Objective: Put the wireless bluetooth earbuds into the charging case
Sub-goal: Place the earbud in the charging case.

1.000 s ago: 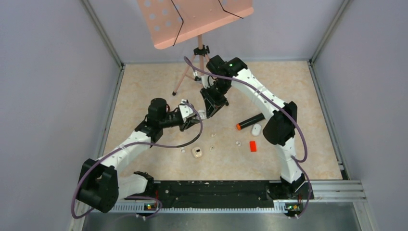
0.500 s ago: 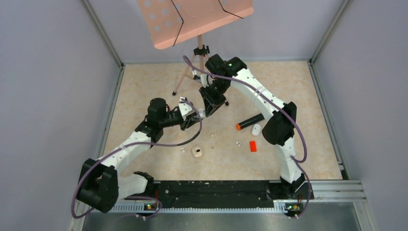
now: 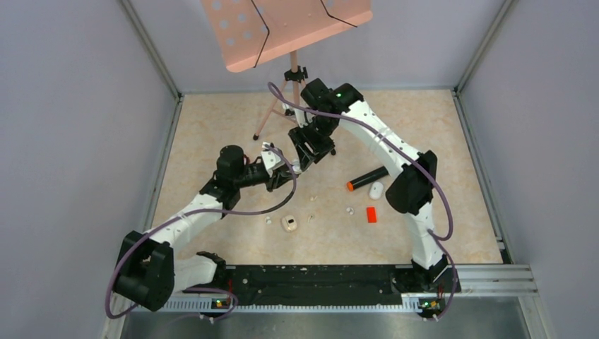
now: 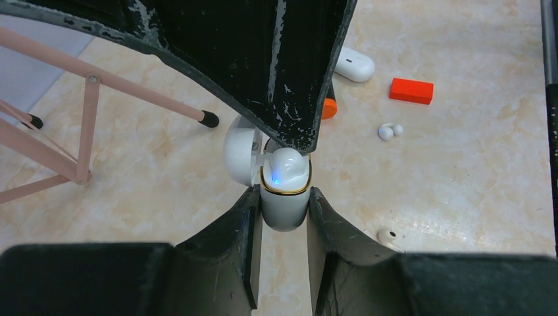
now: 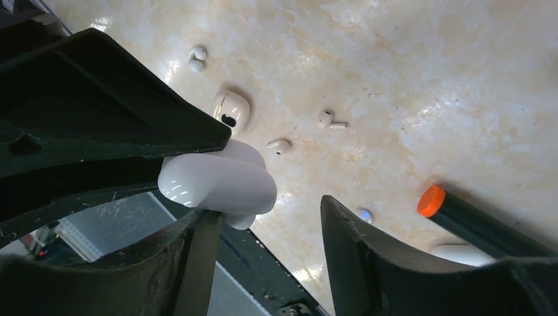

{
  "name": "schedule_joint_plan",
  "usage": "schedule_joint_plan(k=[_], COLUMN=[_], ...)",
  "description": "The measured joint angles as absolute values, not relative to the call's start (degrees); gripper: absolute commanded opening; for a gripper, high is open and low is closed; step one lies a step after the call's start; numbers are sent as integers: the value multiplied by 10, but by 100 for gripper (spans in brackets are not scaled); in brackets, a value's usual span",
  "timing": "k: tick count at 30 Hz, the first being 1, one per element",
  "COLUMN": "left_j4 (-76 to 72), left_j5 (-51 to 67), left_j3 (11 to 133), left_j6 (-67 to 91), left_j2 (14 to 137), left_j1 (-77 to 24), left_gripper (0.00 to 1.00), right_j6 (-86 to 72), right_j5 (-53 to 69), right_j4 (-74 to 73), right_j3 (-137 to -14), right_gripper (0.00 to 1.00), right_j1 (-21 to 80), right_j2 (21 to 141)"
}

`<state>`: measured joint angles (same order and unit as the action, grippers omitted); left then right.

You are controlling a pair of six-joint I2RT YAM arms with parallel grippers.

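Note:
My left gripper [image 4: 284,209] is shut on a white charging case [image 4: 285,191] with a gold rim and a blue light, and holds it above the floor with its lid [image 4: 239,153] swung open. My right gripper [image 5: 263,227] is open right over it, and one finger [image 4: 263,66] touches the case top. The case also shows in the right wrist view [image 5: 217,183] against the left finger. Loose white earbuds lie on the floor [image 3: 350,210] [image 3: 311,200] [image 3: 268,219]. They also show in the wrist views [image 4: 388,131] [image 5: 327,119] [image 5: 279,145]. Both grippers meet in the top view [image 3: 286,166] [image 3: 309,150].
A second closed case [image 3: 289,223] and a closed white case [image 3: 376,189] lie on the floor. A black marker with an orange cap [image 3: 367,178] and a small red block [image 3: 371,214] lie at the right. A pink music stand on a tripod [image 3: 293,78] stands just behind the grippers.
Both grippers have stayed about where they were, with the case still held in the left one. The things on the floor have not moved.

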<state>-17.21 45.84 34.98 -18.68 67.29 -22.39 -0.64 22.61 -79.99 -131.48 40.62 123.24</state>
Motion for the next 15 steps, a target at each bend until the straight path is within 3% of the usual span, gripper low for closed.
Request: schedule_joint_plan(k=[6,15], left_j4=[-216,-260], left_j5=[473,504], left_j3=[346,347], left_j6=[-151,-67], left_j2=[683,687], left_j1=[-226,-227], left_gripper=[0,0], right_j6=[15,111], right_j5=[222,372], right_j4=[-801,-764], right_j3=[-1315,-1273], right_gripper=[64,67], right_j1=[401,317], right_j2=[1203,1111])
